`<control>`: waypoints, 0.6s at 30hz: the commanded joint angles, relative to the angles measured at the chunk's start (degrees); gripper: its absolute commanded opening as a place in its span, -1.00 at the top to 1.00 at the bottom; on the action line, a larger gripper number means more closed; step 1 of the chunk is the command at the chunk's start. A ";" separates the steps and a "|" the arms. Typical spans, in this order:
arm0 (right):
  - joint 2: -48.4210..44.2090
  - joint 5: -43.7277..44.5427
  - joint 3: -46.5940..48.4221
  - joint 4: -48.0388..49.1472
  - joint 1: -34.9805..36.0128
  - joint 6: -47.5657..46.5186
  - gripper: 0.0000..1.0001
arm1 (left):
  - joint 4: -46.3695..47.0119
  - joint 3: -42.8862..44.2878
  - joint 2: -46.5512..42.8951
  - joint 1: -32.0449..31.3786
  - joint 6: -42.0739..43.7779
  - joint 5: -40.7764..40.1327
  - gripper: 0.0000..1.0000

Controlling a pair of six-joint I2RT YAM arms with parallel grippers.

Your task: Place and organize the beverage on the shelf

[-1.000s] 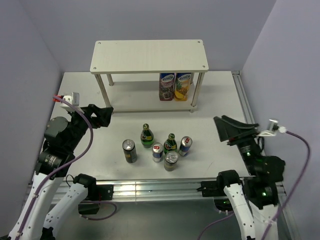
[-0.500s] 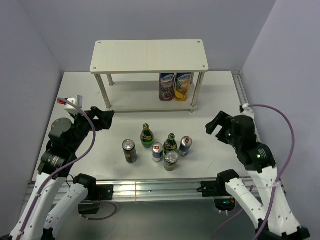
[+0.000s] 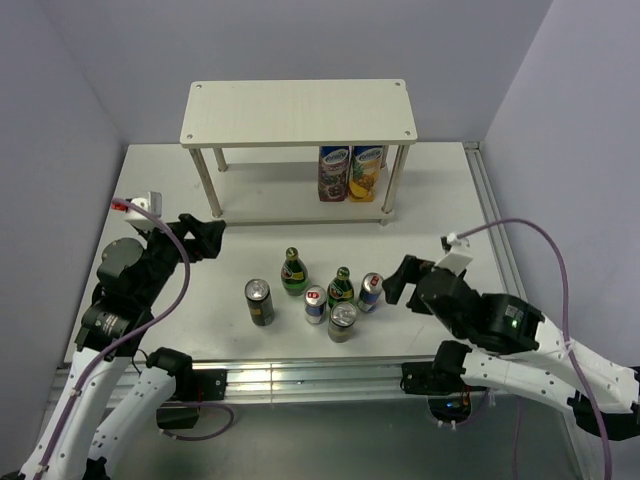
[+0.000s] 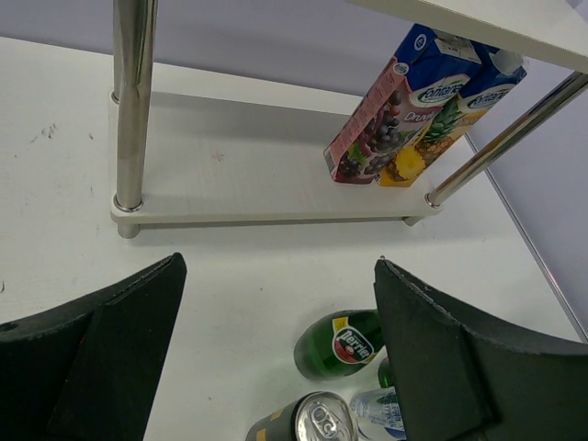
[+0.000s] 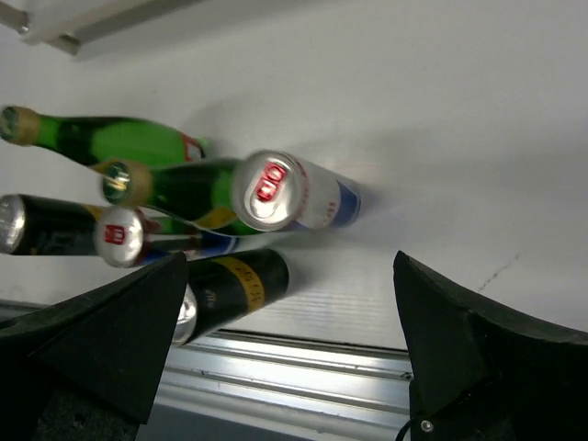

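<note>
- Top view: I am steering the right gripper [image 3: 393, 284], jaws spread wide and pinching nothing, towards the cluster of six drinks. A blue-and-silver aluminium can [image 3: 371, 291] is standing just ahead of its fingertips.
- The left gripper [image 3: 207, 238], likewise spread and empty, is hovering well apart from the cluster. The low two-tier shelf of pale wood boards [image 3: 298, 112] is lying beyond both tools, with two colourful juice cartons [image 3: 350, 172] on its lower board.
- Left wrist view: the shelf's lower board [image 4: 257, 184] is sitting far ahead of my spread fingers [image 4: 119, 349]. A green glass bottle with a yellow-green label [image 4: 335, 344] and a black can with yellow marks [image 4: 308, 421] are lying low between them, near the palm.
- Right wrist view: the blue-and-silver can [image 5: 294, 195] is lying ahead of the open gap, roughly centred. A green bottle [image 5: 184, 188] is crowding it on the far side, and a black can [image 5: 234, 285] is sitting just beside one finger [image 5: 110, 340].
- I am judging that a clean pick needs the jaws centred on this can alone, or a finger may topple a neighbour.
</note>
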 commanded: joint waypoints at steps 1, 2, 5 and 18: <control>-3.62 2.37 -10.46 1.65 4.30 13.37 -1.00 | 2.40 -0.53 -1.75 -0.04 0.52 -0.33 -0.81; -2.92 2.45 -11.71 2.35 5.45 15.48 -1.00 | 2.67 -0.53 -1.92 -0.04 0.61 -0.24 -0.81; 2.43 8.23 -12.70 0.27 15.16 25.38 -1.00 | 2.76 -0.70 -2.54 -0.04 0.78 -1.02 -0.83; 13.52 19.76 -26.04 13.50 24.62 41.16 -1.00 | 2.05 -0.53 -1.93 -0.04 1.31 -1.03 -0.83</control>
